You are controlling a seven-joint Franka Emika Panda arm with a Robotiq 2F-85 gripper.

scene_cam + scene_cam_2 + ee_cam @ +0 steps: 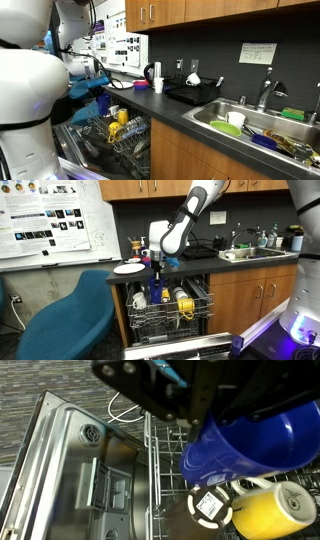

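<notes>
My gripper looks matt black, hard plastic or metal, and the blue cup is glossy and smooth. The yellow mug has the same wet-looking gloss. The rack is thin pale coated wire, and the dishwasher door is brushed steel with a dull sheen.

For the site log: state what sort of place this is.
Probably a shared kitchenette in an office or lab: a steel sink set in a counter, an open dishwasher with loaded racks, and a research poster on the wall.
</notes>
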